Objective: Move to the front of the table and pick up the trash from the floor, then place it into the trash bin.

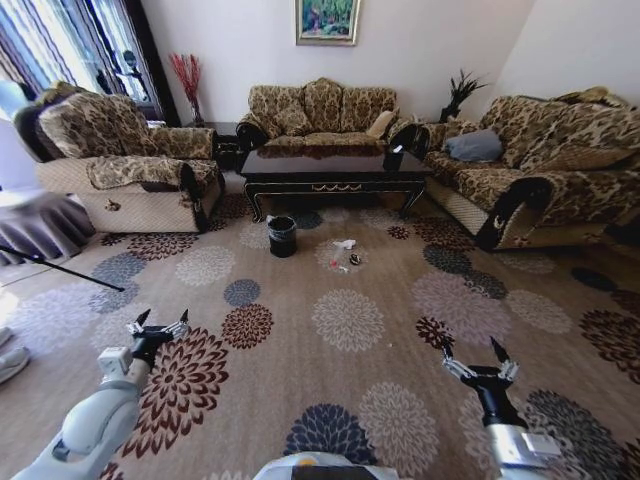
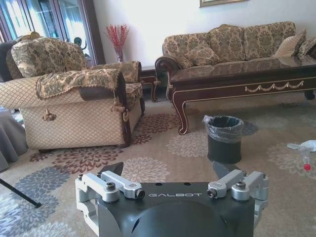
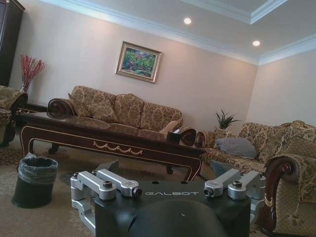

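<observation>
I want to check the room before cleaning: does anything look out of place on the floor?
Yes. Trash lies loose on the floor in front of the table: white tissue and a small bottle, beside the trash bin, not inside it.

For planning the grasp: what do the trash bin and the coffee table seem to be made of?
Trash bin: probably black plastic, matte, with a thin translucent film liner crinkled over its rim. Coffee table: seemingly dark wood with glossy lacquer; its top mirrors the room, with gold scroll trim.
</observation>
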Controlling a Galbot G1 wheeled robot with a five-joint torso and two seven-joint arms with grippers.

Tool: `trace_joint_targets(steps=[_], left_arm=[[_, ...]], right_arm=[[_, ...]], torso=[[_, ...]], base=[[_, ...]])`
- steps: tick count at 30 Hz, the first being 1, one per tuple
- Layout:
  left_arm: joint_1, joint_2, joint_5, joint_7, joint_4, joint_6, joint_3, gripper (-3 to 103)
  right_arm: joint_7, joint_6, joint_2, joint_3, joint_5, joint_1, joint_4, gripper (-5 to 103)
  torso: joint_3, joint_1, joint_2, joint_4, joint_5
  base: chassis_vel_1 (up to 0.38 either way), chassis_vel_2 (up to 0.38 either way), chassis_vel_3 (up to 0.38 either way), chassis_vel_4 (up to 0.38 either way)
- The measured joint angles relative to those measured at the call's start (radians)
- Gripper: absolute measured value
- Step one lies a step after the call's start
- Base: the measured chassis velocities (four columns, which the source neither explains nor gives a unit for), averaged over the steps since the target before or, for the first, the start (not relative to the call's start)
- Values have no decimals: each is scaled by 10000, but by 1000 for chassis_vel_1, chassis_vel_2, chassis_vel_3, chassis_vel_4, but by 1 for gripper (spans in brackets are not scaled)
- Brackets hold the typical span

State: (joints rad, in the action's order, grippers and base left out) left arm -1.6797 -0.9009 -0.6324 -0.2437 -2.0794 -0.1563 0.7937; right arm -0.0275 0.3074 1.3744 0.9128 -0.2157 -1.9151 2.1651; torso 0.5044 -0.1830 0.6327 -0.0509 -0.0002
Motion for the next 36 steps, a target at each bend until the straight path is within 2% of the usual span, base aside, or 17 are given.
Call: trace_joint_targets(steps=[9,19,20,24,29,36], left_arm=[[189,329,-324,77,211,109,181,100],[8,-165,-216,70,137,102,204,100],[-26,-214,-147,76,152,153,267,100],[265,-343,98,243,156,228,107,100],[458,-568,34,277,-62,150,-55,100],[262,-505,476,360,-345,373,-135,100]], right_arm=[[-1,-104,-142,112,-220,-232,100,100],[4,-73,-168,46,-181,-254,73,100],[-21,41,-268,-17,-146,-186,-176,100],[-45,116,-511,-26,-380,75,-600,100],[-26,58,-715,-63,-604,316,-771,100],[-14,42,-672,-199,-684,541,-843,100]], torso=[[-230,147,-375,-7,2],[-466,313,-774,-3,-1],[-561,371,-929,-4,1],[-670,444,-1111,-8,2],[-793,517,-1307,-7,1],[-944,621,-1560,-3,2]], base=[[0,0,0,0],[0,0,0,0],[0,0,0,0],[0,0,0,0],[0,0,0,0],[0,0,0,0]])
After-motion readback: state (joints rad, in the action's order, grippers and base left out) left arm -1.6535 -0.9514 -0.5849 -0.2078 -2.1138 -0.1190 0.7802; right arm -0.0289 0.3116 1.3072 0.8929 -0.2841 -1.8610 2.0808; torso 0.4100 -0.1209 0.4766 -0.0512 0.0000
